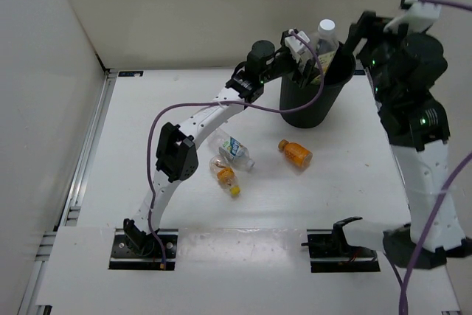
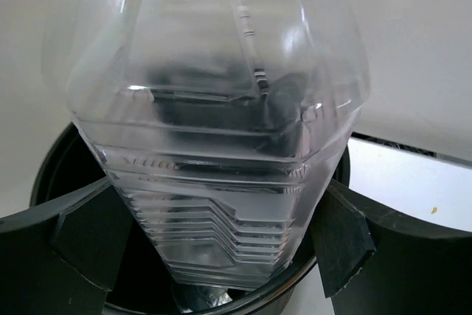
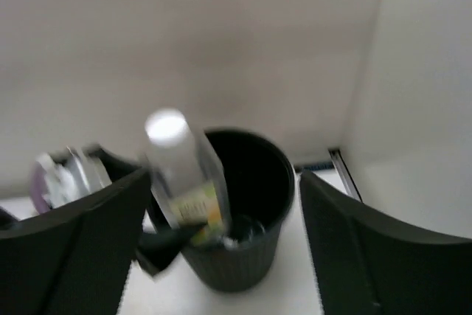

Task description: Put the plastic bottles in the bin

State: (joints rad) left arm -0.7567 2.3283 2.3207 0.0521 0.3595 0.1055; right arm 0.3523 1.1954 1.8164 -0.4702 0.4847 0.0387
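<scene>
Left gripper (image 2: 215, 240) is wide open around the green-orange label bottle (image 1: 325, 40), one finger (image 2: 88, 237) on each side of the clear ribbed body. The bottle is cap-up and tilted, with its base dipped into the mouth of the black bin (image 1: 313, 105). The bin sits around 1 o'clock on the table (image 1: 332, 197).

Right gripper (image 3: 223, 182) hangs off at the bin's 3 o'clock, jaws wide apart, nothing in them.

Three more lie near the table's middle:
- the blue-label bottle (image 1: 234, 149)
- the yellow-cap bottle (image 1: 225, 177), just beside it at 7 o'clock
- the orange bottle (image 1: 296, 153), apart at 3 o'clock

My guess is they're all light, thin-walled and slick, so they'll dent or squirt out if pinched hard. The ones lying down could roll too. I'd grab across the mid-body, not the cap.
</scene>
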